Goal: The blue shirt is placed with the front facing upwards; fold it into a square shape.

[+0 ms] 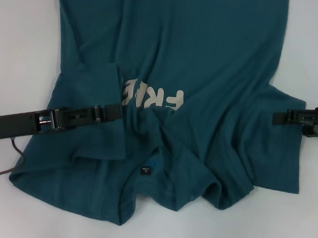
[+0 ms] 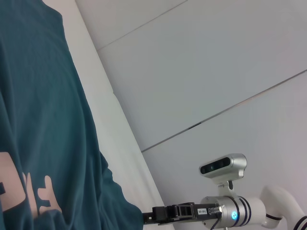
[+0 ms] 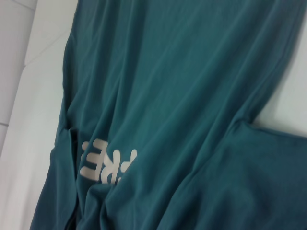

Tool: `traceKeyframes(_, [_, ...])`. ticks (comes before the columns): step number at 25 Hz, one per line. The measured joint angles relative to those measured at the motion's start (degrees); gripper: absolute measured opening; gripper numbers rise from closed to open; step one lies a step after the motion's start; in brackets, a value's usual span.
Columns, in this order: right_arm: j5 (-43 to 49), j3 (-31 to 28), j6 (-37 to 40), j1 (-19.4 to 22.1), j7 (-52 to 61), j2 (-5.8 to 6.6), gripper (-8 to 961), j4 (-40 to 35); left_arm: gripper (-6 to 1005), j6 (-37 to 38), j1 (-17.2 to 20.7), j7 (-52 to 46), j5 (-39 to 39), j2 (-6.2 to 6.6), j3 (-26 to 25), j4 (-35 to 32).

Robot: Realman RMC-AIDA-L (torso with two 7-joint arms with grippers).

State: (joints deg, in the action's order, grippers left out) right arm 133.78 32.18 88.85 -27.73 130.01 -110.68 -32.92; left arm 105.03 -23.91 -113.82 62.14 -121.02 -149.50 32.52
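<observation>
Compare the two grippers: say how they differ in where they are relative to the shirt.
The left gripper reaches far in over the blue shirt, its tip beside the FREE lettering; the right gripper sits just at the shirt's sleeve edge. The left shows most of its length; the right is cut off by the picture edge. Both are black and point inward.

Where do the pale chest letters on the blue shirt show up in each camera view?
Head view: the letters sit mid-picture, just above the left gripper.
Left wrist view: letters at the bottom-left corner, partly cut off.
Right wrist view: letters in the lower left.
Shared landmark: the blue shirt itself.
</observation>
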Motion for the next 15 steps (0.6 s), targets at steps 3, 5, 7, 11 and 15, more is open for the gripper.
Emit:
traceKeyframes(3, [0.0,0.2,0.5,0.1,-1.6,-0.23,935,-0.2,750,0.0,0.0,0.0,0.0,0.0,0.0,0.0])
traceKeyframes(5, [0.0,0.2,0.9,0.2,-2.1,-0.23,922,-0.3,750,0.0,0.0,0.0,0.0,0.0,0.0,0.0])
traceKeyframes(7, [0.0,0.3,0.9,0.3,-2.2,-0.14,857,-0.3,750,0.0,0.0,0.0,0.0,0.0,0.0,0.0])
traceKeyframes(11, [0.1,0.1,1.1,0.3,-2.2,-0.09,722,-0.4,750,0.0,0.0,0.0,0.0,0.0,0.0,-0.1])
traceKeyframes(15, [-0.1,-0.1,1.5,0.5,-2.3,-0.12,567,-0.5,749,0.1,0.0,0.0,0.0,0.0,0.0,-0.1])
